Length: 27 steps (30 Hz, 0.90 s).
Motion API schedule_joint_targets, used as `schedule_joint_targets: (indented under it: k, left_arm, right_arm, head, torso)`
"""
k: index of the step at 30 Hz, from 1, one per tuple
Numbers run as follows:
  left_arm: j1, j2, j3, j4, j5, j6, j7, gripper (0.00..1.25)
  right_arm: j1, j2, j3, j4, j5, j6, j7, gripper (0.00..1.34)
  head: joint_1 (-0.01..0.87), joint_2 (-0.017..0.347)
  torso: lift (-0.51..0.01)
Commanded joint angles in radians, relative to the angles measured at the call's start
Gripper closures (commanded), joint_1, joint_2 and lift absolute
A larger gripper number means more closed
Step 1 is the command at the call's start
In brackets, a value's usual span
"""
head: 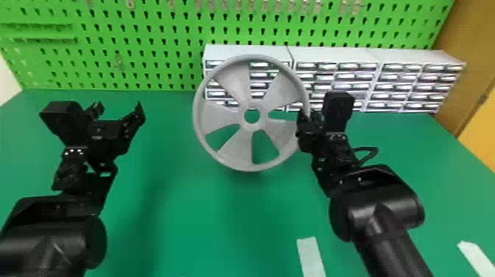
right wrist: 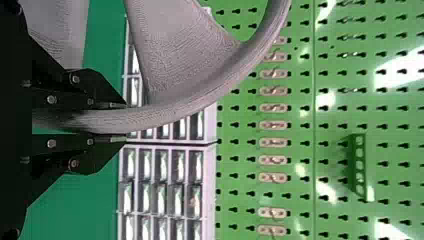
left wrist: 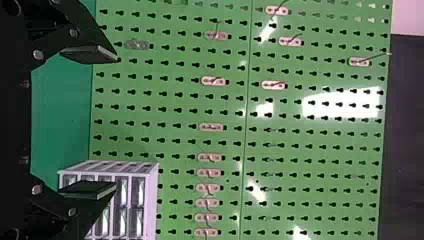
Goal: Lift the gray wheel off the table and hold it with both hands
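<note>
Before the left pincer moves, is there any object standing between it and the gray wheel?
Nothing visible stands in the way. In the head view, the green tabletop lies behind the gap from the left pincer to the gray wheel. The right pincer grips the wheel's far side.

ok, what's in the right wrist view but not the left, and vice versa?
Right wrist view: the gray wheel, the right gripper with jaws shut on its rim, a green holed bracket.
Left wrist view: the left gripper, jaws open and empty; a dark strip beside the pegboard.
Both: pegboard, hooks, drawer cabinets, green tabletop.
</note>
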Motion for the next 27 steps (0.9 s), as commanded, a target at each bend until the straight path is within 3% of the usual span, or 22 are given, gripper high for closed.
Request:
schedule_joint_targets:
  k: [1, 10, 27]
  left_arm:
    - [0.0, 0.0, -0.002, -0.001, 0.0, 0.0, 0.0, 0.36]
    - [0.0, 0.0, -0.006, -0.003, 0.002, 0.0, 0.0, 0.36]
    - [0.008, 0.0, -0.016, -0.004, 0.011, 0.0, 0.002, 0.36]
  right_arm:
    - [0.003, 0.002, 0.017, 0.024, 0.028, -0.094, -0.009, 1.21]
    - [0.015, 0.002, 0.048, 0.077, 0.07, -0.278, -0.065, 1.21]
    - [0.028, 0.006, 0.086, 0.148, 0.103, -0.49, -0.123, 1.21]
  head:
    - [0.711, 0.015]
    - [0.711, 0.015]
    - [0.711, 0.015]
  torso:
    - [-0.098]
    - [-0.098]
    - [-0.098]
